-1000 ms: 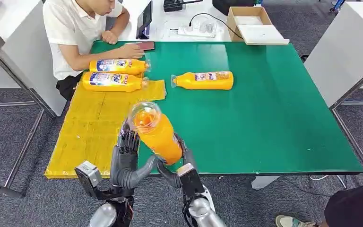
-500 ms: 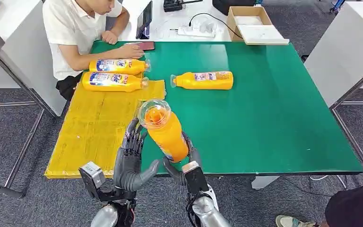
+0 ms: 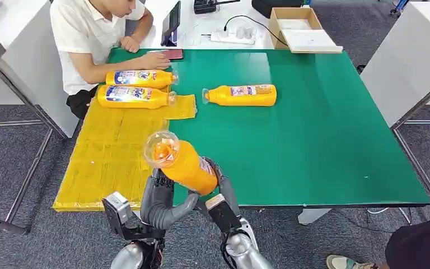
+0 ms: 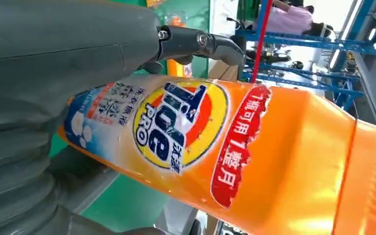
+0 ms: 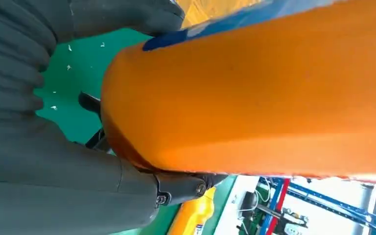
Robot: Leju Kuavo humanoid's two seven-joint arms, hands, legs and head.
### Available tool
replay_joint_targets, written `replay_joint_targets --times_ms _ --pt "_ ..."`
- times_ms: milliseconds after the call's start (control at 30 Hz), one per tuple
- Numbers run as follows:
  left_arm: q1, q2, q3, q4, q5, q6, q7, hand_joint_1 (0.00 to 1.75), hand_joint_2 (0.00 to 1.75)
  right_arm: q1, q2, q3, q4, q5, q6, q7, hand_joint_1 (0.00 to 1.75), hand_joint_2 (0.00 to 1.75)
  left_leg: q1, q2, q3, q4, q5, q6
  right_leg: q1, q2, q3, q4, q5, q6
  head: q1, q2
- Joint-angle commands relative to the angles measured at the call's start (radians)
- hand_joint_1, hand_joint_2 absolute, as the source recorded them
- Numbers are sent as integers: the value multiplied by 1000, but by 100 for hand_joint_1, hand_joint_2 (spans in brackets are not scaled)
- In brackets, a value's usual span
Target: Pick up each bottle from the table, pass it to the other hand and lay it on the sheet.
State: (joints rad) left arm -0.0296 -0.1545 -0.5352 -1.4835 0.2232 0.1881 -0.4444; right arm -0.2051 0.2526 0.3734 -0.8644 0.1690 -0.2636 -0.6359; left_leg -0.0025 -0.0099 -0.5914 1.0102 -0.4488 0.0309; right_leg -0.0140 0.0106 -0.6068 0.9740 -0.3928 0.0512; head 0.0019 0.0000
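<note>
— Where is the orange plastic bottle with the clear cap (image 3: 180, 163)?
— Above the near edge of the green desk (image 3: 313, 140), tilted, cap toward the yellow sheet (image 3: 112, 151). The left hand (image 3: 159, 196) is open beside it, and the right hand (image 3: 221, 193) clasps it from the other side.
— And the others?
— Two orange labelled bottles (image 3: 134, 96) lie side by side at the sheet's far end. A third orange bottle (image 3: 241, 95) lies on the bare green, beside the sheet's far corner. A person in a white shirt (image 3: 89, 39) sits at the far left corner.

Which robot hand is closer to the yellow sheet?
Left. The left hand is beside the sheet's near corner; the right hand is farther off, beyond the held bottle.
</note>
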Motion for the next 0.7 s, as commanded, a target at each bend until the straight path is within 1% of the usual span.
replay_joint_targets --times_ms 33,100,133,300,333,433,467,500,600,700 --pt "-35 28 -27 56 3 0 4 0 175 -45 -25 31 76 0 -4 2 175 175 0 0 4 -1 -1 -2 1 -1 5 -1 -1 -2 0 0" --pt "-37 27 -25 58 3 0 4 0 175 -51 -28 49 87 26 -7 12 175 175 0 0 2 -1 0 -1 0 -1 2 -1 0 -1 0 0" --pt "-40 26 -25 60 2 0 4 0 175 -53 -29 60 94 41 -9 16 175 175 0 1 4 -1 -1 -1 0 -1 4 -1 -1 -2 0 0" --pt "-49 21 -21 65 -7 3 7 0 175 -68 -28 141 139 151 -29 42 175 175 0 0 2 -1 0 -1 0 0 2 -1 0 -1 0 0" --pt "-49 20 -19 64 -7 3 7 0 175 -70 -30 160 147 175 -32 51 175 175 1 1 5 -2 -1 -2 1 0 4 -1 -1 -2 0 0" --pt "-56 15 -12 68 -10 2 7 0 175 -72 -33 204 172 236 -43 66 175 175 1 1 4 -1 -1 -2 1 -1 4 -1 -1 -2 0 0" --pt "-58 15 -9 71 -10 1 9 0 175 -73 -33 215 179 251 -48 67 175 175 0 0 3 -1 0 -1 1 -1 3 -1 -1 -1 0 0" --pt "-62 12 -3 77 -2 -4 23 0 175 -73 -32 222 183 259 -52 67 175 175 1 0 6 -2 -1 -2 1 -2 6 -1 -2 -2 0 0" --pt "-70 8 8 96 26 -27 49 0 175 -76 -25 244 194 283 -55 75 175 175 0 0 3 -1 0 -1 0 -1 3 -1 -1 -1 0 0" --pt "-80 5 3 120 19 -29 58 0 175 -80 -21 260 202 303 -62 82 175 175 1 -1 5 -1 -1 -2 1 -3 5 -1 -2 -2 0 0"
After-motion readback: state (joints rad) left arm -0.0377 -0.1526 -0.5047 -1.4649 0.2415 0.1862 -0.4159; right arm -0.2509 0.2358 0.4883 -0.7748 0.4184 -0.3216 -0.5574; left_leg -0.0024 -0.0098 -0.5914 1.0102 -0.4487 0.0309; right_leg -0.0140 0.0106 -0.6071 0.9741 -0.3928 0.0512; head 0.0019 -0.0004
